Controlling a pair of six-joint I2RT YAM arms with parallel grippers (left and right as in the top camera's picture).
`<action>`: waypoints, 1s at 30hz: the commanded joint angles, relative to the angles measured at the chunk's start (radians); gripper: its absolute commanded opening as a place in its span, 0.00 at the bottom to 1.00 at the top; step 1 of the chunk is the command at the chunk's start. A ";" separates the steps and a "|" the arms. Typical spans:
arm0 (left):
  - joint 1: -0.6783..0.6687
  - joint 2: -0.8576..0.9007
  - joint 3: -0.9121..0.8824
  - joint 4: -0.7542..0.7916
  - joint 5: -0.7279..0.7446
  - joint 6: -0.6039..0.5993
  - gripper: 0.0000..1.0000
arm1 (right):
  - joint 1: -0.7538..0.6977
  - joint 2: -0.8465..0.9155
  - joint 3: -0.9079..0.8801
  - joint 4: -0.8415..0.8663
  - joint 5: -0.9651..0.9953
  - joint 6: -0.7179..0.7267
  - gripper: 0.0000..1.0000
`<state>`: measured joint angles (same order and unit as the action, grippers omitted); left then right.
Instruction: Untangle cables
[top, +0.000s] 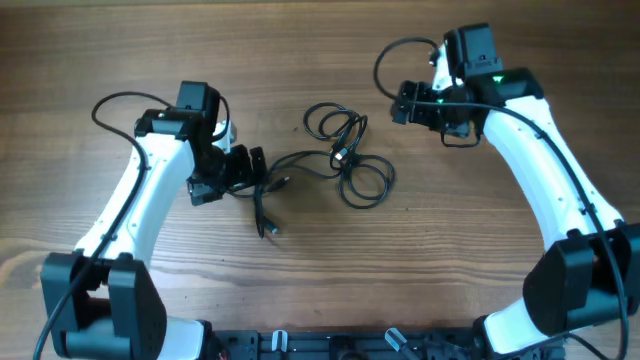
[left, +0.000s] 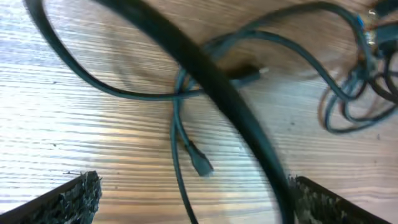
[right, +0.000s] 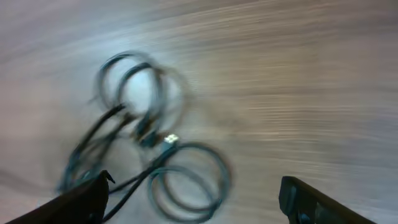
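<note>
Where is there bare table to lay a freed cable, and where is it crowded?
Bare table lies between the cables and the right arm, and also along the near edge below them. It is crowded at the centre loops and beside the left end effector, where one cable end trails.

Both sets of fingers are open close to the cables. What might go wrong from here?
1. A cord runs between the open left fingers. Backing off carelessly could snag it and pull the knot tighter.
2. The right wrist view is blurred, so the right fingers may miss the knot or close on the wrong strand.
3. A loose plug lies just ahead of the left fingers and could catch on them.
</note>
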<state>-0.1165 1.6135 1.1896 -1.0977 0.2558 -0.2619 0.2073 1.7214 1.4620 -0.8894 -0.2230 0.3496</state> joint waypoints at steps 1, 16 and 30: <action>-0.009 -0.018 0.120 -0.101 -0.005 0.039 1.00 | 0.089 -0.068 0.087 0.000 -0.208 -0.138 0.91; 0.377 -0.053 0.343 -0.108 -0.249 -0.277 1.00 | 0.610 0.169 0.084 0.217 -0.058 0.253 0.83; 0.293 -0.054 0.030 0.101 -0.159 -0.278 1.00 | 0.603 0.431 0.084 0.404 0.264 0.417 0.72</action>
<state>0.2085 1.5642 1.2587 -1.0210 0.0795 -0.5301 0.8215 2.1273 1.5341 -0.5144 -0.0334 0.7162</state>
